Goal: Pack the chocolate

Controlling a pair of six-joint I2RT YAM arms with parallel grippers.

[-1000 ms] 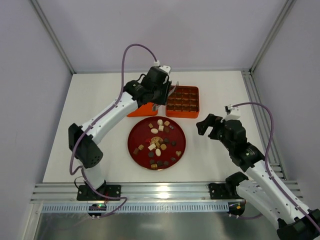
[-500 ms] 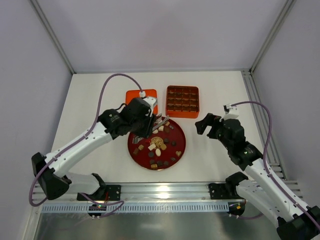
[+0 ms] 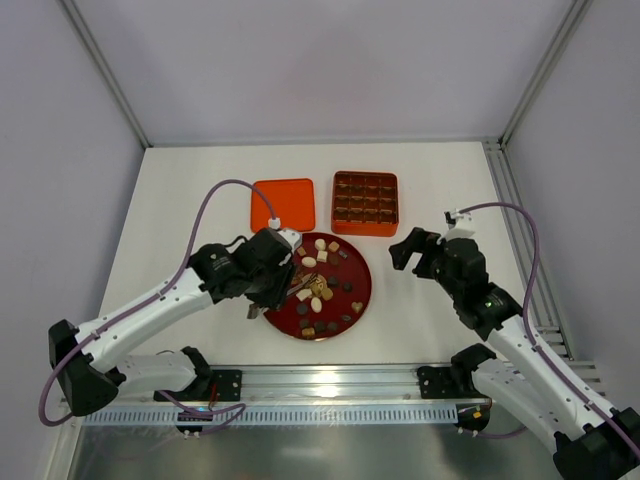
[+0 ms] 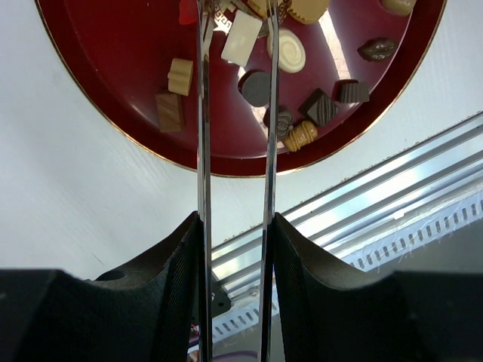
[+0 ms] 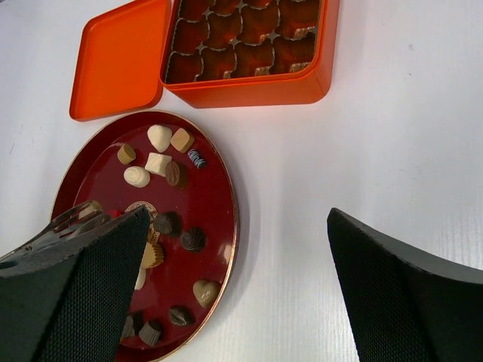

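The chocolate (image 3: pixel 316 298) lies as many small brown, tan and cream pieces on a round dark-red plate (image 3: pixel 364 292). My left gripper (image 3: pixel 272 283) is at the plate's left edge, shut on thin metal tongs (image 4: pixel 203 121). The tong blades reach over the plate (image 4: pixel 113 68), one on each side of a white rectangular piece (image 4: pixel 242 38); I cannot tell whether they touch it. My right gripper (image 3: pixel 410 250) hangs open to the right of the plate (image 5: pixel 207 197), above bare table, with nothing between its fingers (image 5: pixel 98 279).
A square orange box (image 3: pixel 366 203) with a brown grid insert stands behind the plate. Its orange lid (image 3: pixel 284 205) lies flat to the left of it. The metal rail (image 4: pixel 392 188) runs along the near table edge.
The left arm has swung back from the orange box and lid toward the near side. It has come down over the plate's left part with the tongs. The right arm has hardly moved.
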